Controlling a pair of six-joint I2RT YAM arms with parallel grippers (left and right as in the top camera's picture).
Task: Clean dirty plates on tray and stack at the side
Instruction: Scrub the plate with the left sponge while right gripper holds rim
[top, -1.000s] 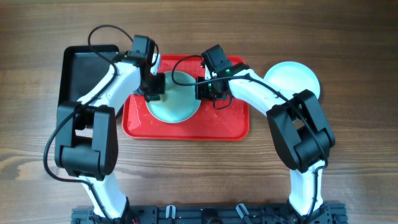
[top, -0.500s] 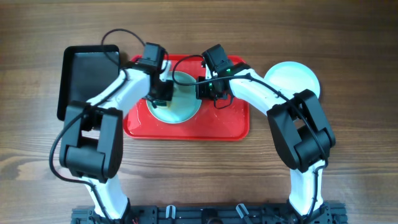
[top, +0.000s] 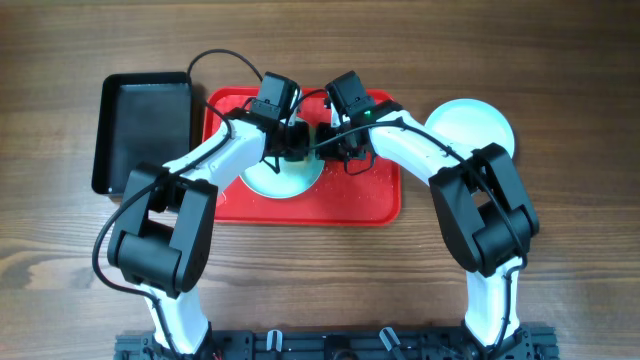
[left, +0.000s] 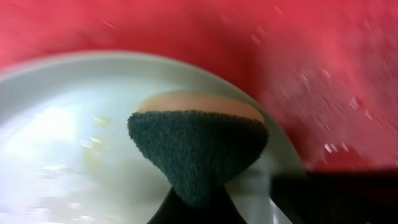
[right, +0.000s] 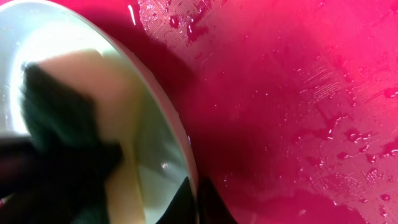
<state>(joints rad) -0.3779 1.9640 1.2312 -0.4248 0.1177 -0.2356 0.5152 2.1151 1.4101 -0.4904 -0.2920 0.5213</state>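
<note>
Scrubbing is in hand: sponge (left: 199, 149) clamped in left claw (left: 193, 208), plate (left: 62, 143) rim pinched by right claw (right: 196, 202); stacking aside is needed next.

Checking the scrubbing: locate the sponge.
Overhead, centre: the sponge is in the left claw, on the turquoise plate atop the red tray.

tray (top: 360, 205): smack in the middle of the table (top: 320, 275)
plate (top: 285, 180): sits in the tray, over on its left half
deep tray (top: 145, 130): on the table just left of the tray, right beside its edge
side plate (top: 470, 125): on the table off the tray's far right corner
sponge (left: 199, 149): down on the plate's far part, pinched in the left gripper (top: 292, 140)
right gripper (top: 340, 142): at the plate's right rim, clamped on it, just right of the left gripper
</note>
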